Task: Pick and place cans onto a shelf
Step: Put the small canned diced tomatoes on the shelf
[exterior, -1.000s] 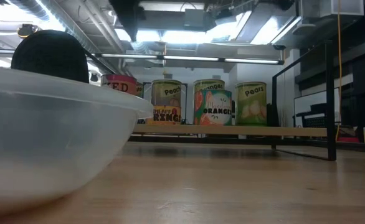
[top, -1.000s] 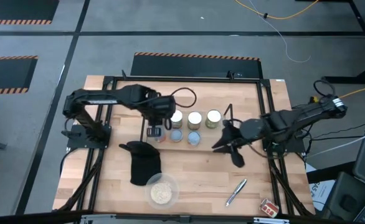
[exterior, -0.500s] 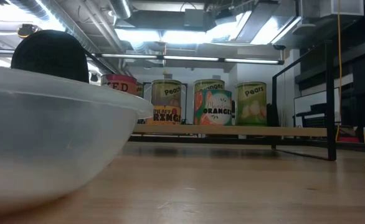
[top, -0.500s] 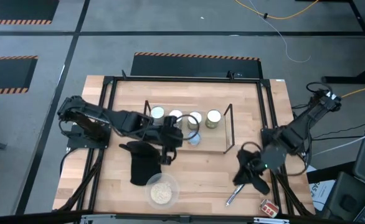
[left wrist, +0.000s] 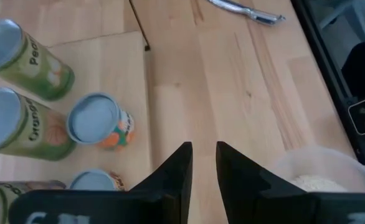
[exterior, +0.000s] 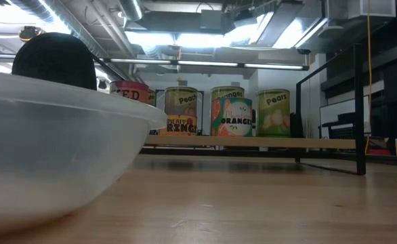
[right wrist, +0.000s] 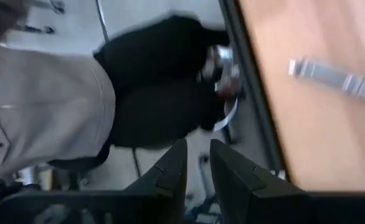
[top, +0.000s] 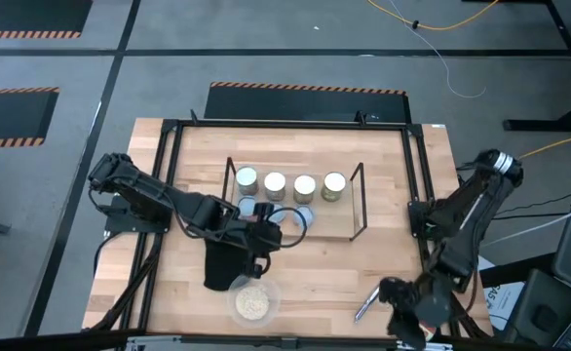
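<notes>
Left arm stretched low across the table from its left-side base, left gripper [top: 263,244] just in front of the shelf [top: 356,200], above the black cloth [top: 225,263] and near the clear bowl of grains [top: 254,302]. Fingers [left wrist: 177,171] narrowly parted, nothing between them. Right arm folded back to the front right corner, right gripper [top: 407,322] past the table edge, near the silver pen [top: 369,300]; jaws a narrow gap apart, empty. Four cans [top: 290,184] upright in a row on the shelf's upper board, three smaller cans [top: 305,214] in front of them on the same board. Person's sleeve [right wrist: 45,106] visible beyond the right wrist
</notes>
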{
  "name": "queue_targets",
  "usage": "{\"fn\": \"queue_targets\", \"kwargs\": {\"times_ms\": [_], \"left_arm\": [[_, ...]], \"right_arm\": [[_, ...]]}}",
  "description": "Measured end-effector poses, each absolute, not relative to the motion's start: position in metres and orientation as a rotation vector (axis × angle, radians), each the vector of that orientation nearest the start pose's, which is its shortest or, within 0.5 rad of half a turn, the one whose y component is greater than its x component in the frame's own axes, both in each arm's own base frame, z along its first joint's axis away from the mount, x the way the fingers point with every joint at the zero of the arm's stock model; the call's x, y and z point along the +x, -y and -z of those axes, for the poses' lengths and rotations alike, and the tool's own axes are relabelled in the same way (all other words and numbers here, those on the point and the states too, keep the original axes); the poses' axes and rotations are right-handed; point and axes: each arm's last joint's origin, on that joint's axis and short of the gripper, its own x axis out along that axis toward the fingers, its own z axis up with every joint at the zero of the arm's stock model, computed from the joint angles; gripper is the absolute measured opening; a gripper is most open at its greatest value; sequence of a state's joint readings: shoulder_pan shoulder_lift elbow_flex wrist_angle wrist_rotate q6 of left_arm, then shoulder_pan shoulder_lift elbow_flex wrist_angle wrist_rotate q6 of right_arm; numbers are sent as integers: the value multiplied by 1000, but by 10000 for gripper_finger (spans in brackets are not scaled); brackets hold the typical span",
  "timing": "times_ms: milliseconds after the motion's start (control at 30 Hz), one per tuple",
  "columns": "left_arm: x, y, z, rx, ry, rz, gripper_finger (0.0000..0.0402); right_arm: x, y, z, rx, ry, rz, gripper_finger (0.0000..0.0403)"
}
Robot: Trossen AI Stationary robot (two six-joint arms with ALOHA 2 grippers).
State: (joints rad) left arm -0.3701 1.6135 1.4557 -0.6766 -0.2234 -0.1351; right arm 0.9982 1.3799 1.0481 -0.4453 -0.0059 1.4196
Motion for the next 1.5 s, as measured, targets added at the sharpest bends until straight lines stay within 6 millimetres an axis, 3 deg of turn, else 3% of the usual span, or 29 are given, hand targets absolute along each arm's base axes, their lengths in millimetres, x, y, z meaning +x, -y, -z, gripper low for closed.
{"fn": "queue_targets", "kwargs": {"times_ms": [333,600,800,1500], "left_arm": [[326,127,-312,97,-779,98,64],[329,128,-316,78,-723,102,64],[330,128,-316,82,-721,103,64],[329,128,-316,82,-722,103,64]], "right_arm": [[131,-283,-228,958,-1566,-85,74],[125,-281,-206,846,-1663,82,74],[120,-271,-201,758,-1693,206,74],[119,-267,-200,736,-1686,254,74]]}}
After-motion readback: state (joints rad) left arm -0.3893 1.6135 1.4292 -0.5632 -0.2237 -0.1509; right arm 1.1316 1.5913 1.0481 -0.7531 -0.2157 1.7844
